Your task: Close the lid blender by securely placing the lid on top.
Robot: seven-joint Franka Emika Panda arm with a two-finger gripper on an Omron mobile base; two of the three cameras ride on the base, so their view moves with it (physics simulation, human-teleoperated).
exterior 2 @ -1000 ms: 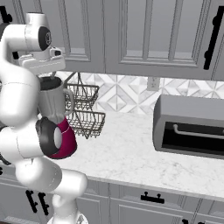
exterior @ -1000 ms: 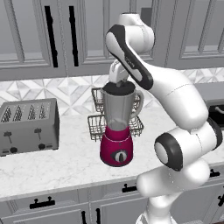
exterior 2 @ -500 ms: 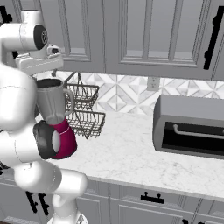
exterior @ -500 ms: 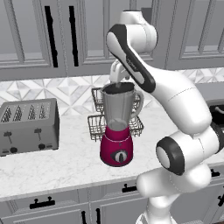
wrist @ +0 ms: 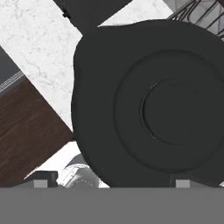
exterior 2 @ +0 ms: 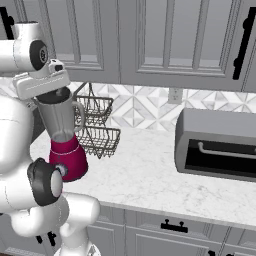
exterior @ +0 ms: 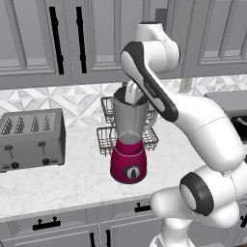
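The blender (exterior: 129,144) stands upright on the marble desk (exterior: 58,183), magenta base down, dark dial facing front, clear grey jar rising tall. Behind it sits a two-tier wire basket (exterior 2: 100,127), close to the jar. Off to the left, well apart, the grey toaster (exterior: 31,139). Over on the right of the desk, a dark oven (exterior 2: 217,145) with its handle across the front.

Up top now: the gripper (exterior: 131,94) hangs directly above the jar's mouth, hand pointing straight down. From the hand camera, the lid (wrist: 162,105) sits right beneath it, a round black disc with a raised centre, lying flat and level on the jar. The two finger tips (wrist: 183,183) peek up at the bottom edge, set wide apart, standing off the lid; jaws spread and nothing held.

From the right base camera the white hand rests just above the jar's rim, the jar's handle sticking out toward the basket. The lid is on the blender, the gripper empty above it.
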